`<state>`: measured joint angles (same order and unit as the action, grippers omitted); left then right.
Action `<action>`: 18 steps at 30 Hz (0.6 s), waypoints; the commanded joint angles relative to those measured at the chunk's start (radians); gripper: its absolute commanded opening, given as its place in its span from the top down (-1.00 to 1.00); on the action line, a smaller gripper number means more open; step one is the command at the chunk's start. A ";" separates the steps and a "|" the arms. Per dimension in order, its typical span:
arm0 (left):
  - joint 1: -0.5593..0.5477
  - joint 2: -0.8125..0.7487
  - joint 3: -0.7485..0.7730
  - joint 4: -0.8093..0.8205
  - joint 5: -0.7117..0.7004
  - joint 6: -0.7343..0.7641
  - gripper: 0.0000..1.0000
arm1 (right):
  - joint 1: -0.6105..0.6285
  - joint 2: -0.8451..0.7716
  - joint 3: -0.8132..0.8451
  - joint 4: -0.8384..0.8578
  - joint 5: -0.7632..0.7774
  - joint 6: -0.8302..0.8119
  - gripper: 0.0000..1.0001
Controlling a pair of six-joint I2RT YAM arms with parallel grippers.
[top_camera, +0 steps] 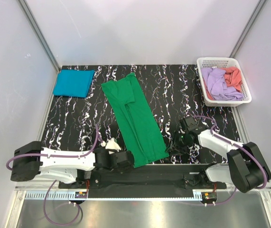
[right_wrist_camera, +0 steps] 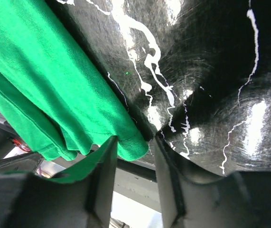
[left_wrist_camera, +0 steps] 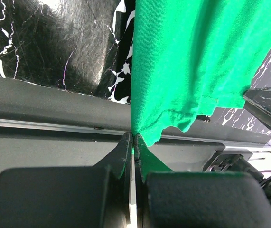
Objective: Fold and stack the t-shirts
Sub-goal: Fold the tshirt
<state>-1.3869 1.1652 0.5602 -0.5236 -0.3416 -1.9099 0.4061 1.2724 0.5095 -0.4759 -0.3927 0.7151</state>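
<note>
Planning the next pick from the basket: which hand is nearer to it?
Right. The right hand sits at the near right corner of the green shirt, on the same side as the basket; the left hand grips its near left corner, farther off.

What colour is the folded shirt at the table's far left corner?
The folded shirt is teal-blue; the top view shows it best.

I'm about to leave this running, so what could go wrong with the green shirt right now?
First, the left gripper pinches only a thin tip of hem on the green t-shirt, which could slip out when lifted. Second, the right gripper is open with just the layered corner at its jaws; closing may catch one layer or miss, skewing the fold.
</note>
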 commanded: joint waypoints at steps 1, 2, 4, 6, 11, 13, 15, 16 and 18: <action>-0.006 -0.021 -0.017 0.022 -0.013 -0.012 1.00 | 0.017 0.007 0.018 -0.006 0.028 0.009 0.16; -0.006 -0.019 -0.019 0.019 -0.013 -0.012 1.00 | 0.020 0.011 0.018 -0.006 0.026 0.010 0.18; -0.006 -0.018 -0.019 0.025 -0.013 -0.014 1.00 | 0.023 0.021 0.017 0.003 0.018 0.007 0.22; -0.006 -0.013 -0.023 0.037 -0.011 -0.017 1.00 | 0.030 0.033 0.014 0.020 -0.001 0.010 0.23; -0.008 -0.015 -0.033 0.059 -0.011 -0.029 1.00 | 0.040 0.039 0.017 0.016 0.009 0.018 0.27; -0.008 -0.019 -0.033 0.056 -0.013 -0.032 1.00 | 0.040 0.032 0.030 -0.006 0.017 0.011 0.47; -0.008 -0.028 -0.028 0.042 -0.013 -0.040 1.00 | 0.040 0.009 0.049 -0.056 0.032 0.001 0.77; -0.006 -0.033 -0.028 0.037 -0.013 -0.043 1.00 | 0.040 -0.001 0.078 -0.078 0.041 -0.005 0.84; -0.006 -0.059 -0.032 0.028 -0.017 -0.063 1.00 | 0.039 -0.024 0.110 -0.130 0.064 -0.019 1.00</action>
<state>-1.3880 1.1538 0.5301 -0.4995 -0.3412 -1.9320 0.4377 1.2968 0.5442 -0.5251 -0.3767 0.7185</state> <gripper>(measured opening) 0.012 0.045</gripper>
